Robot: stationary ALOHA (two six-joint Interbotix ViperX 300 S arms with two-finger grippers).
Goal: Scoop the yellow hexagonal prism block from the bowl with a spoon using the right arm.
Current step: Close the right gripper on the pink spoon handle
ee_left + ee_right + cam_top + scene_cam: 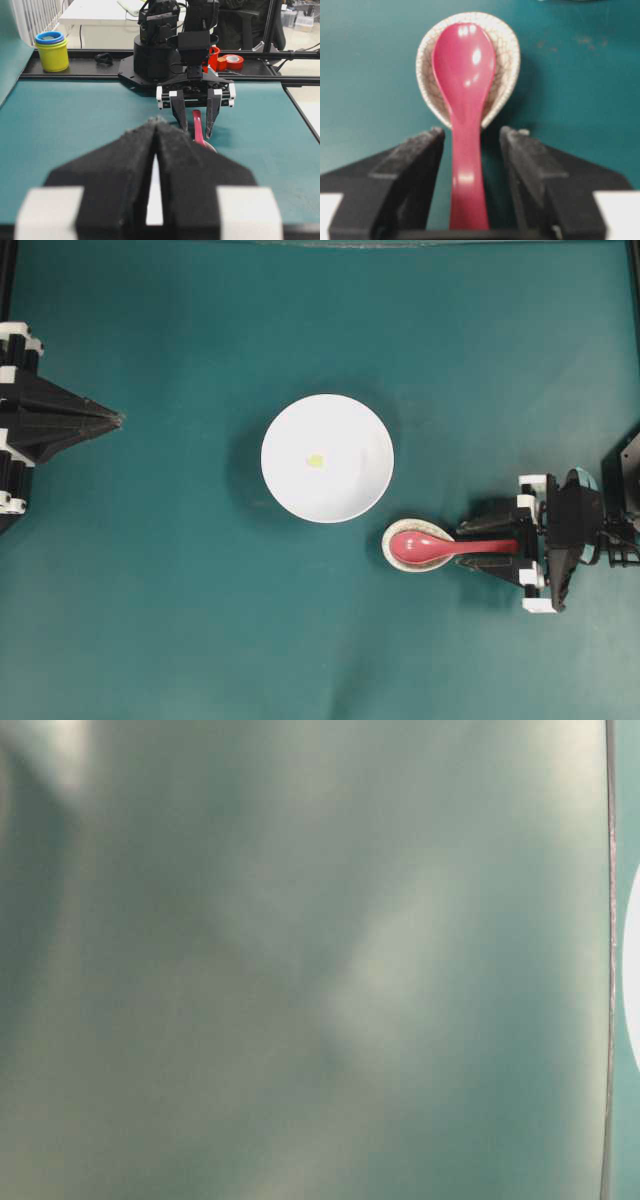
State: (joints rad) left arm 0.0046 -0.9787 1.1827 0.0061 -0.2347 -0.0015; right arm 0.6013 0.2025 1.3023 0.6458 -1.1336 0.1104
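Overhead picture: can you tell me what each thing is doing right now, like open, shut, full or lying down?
Large round white bowl: upright, holding one block.
Tiny pale-yellow block: lying inside the bowl.
Glossy pink-red spoon: scoop resting in the rest, not gripped.
Speckled off-white spoon rest: under the spoon's scoop.
Right gripper: open, fingers either side of the handle.
Left gripper: shut, empty.

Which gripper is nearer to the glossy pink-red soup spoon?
The right gripper: its open jaws straddle the pink-red spoon's handle. The left gripper sits shut at the table's far left edge, beyond the white bowl.
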